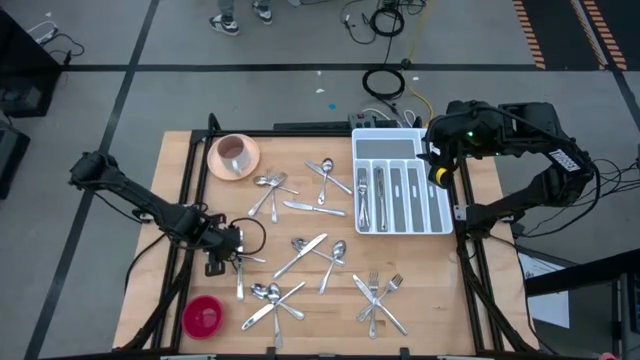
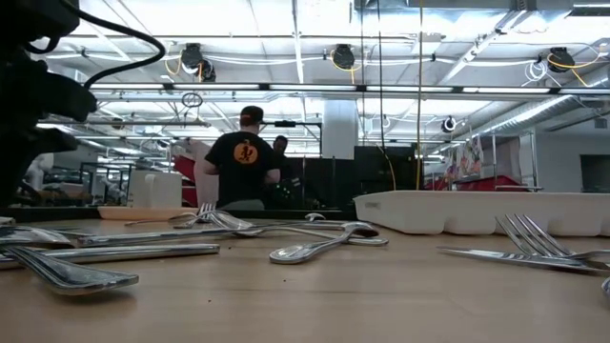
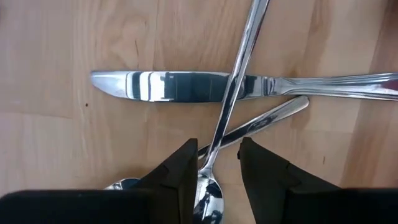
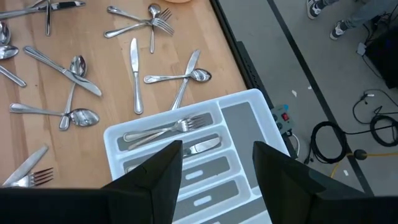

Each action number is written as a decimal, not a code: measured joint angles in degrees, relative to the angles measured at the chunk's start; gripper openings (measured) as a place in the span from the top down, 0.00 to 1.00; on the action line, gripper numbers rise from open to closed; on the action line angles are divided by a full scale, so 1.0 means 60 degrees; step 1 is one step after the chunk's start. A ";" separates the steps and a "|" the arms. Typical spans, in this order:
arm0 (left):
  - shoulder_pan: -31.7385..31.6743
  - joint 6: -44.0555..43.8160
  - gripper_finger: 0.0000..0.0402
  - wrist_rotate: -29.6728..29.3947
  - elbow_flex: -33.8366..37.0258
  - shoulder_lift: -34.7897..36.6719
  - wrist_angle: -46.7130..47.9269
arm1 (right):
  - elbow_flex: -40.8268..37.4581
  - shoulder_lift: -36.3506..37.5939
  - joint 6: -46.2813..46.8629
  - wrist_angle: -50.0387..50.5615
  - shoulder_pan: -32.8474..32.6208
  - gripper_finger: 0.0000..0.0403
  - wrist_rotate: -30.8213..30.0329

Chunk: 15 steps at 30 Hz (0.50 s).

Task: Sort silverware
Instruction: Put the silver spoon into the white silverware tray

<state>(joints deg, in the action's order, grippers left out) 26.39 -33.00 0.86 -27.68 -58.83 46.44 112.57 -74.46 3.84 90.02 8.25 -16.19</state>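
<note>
Straddling a slim polished spoon (image 3: 208, 186), left tool (image 3: 216, 163) on grained wood.

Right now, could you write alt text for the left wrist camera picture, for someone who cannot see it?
The left end effector hangs open over a wooden table, its two dark fingers on either side of a spoon. The spoon's handle crosses over a table knife and a second handle lying beneath it.

Two robot arms are working at one wooden table (image 1: 470, 310), where about two dozen pieces of silverware (image 1: 310, 255) are lying loose or filling one white tray (image 1: 440, 222), alongside one pink cup (image 1: 232, 152) and one red bowl (image 1: 203, 316).
</note>
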 joint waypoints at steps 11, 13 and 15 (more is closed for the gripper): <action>0.0000 0.0387 0.69 0.0069 0.0000 -0.1135 -0.0448 | 0.0000 0.0000 -0.0019 -0.0001 0.0000 0.53 0.0001; 0.0000 0.0395 0.69 0.0106 0.0000 -0.1277 -0.0516 | 0.0003 0.0000 -0.0030 0.0000 0.0000 0.53 0.0000; 0.0000 0.0402 0.71 0.0106 0.0000 -0.1426 -0.0522 | 0.0004 0.0000 -0.0031 0.0000 0.0000 0.53 0.0000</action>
<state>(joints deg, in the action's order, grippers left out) 26.39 -30.59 1.50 -27.68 -67.39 43.31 112.60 -74.46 3.65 90.02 8.25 -16.19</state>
